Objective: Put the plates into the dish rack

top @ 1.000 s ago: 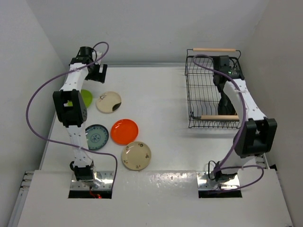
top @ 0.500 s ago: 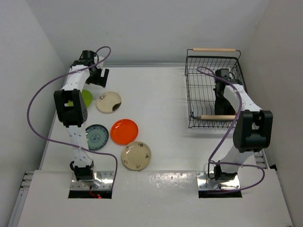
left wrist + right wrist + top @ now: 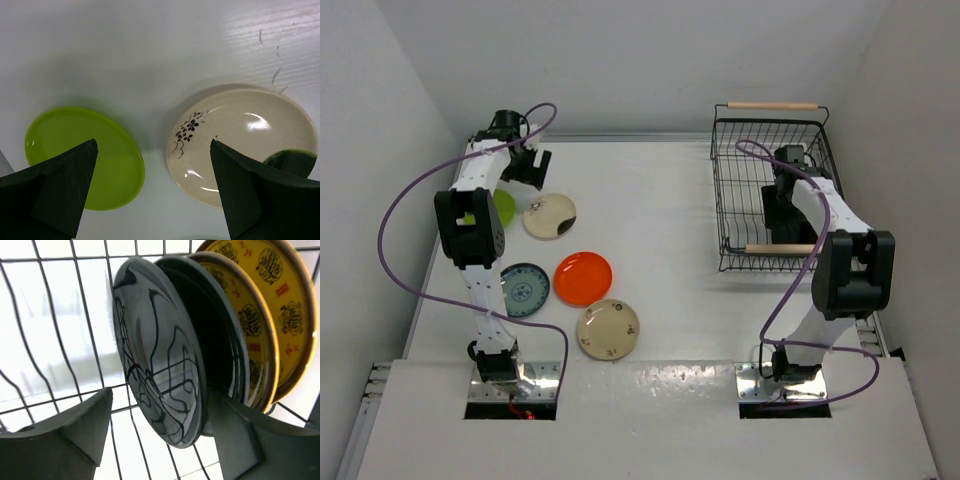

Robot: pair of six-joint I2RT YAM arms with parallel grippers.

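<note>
Well, it's nearly half done, I'd say. Two black plates (image 3: 155,365) and two gold plates (image 3: 272,305) stand on edge in the dish rack (image 3: 725,200). The right fingers (image 3: 65,435) are spread wide either side of the front black one, gripping nothing. Five are left flat on the desk (image 3: 660,250): lime green plate (image 3: 503,207), flowered cream plate (image 3: 549,215), orange-red plate (image 3: 584,278), teal plate (image 3: 525,290) and cream plate (image 3: 608,329) with small dark motifs. The left fingers (image 3: 55,190) hang wide apart and empty above the lime and flowered ones.

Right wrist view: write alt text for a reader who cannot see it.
Four plates stand on edge inside the wire dish rack: two glossy black plates in front, two gold patterned plates behind. The open right gripper straddles the nearest one.
</note>
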